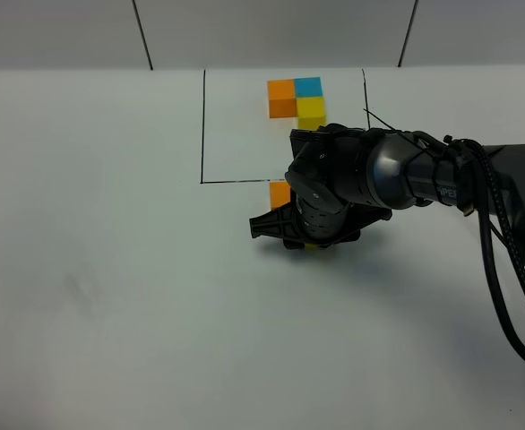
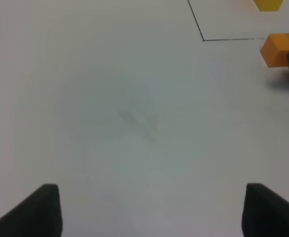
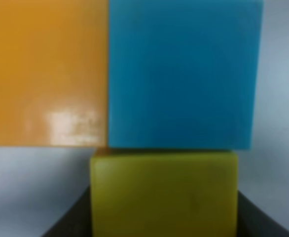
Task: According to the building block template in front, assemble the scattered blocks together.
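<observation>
Template trio (image 1: pixel 296 99) inside drawn frame (image 1: pixel 202 134)

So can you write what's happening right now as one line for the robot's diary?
right gripper: shut on small yellow cube | yellow cube against light blue cube, beside orange cube | left gripper: open, idle

The right arm (image 1: pixel 424 175) is glossy black with rounded, barrel-shaped joint housings; a small line of pale lettering, too small to read, sits on one segment; black cables (image 1: pixel 504 242) run along it in a bundle and loop off toward the edge; the right end effector (image 1: pixel 303 235) is matte black, angular, with a pointed part jutting sideways; the left end effector (image 2: pixel 149 212) shows only two dark, blunt fingertips (image 2: pixel 38 210).
</observation>
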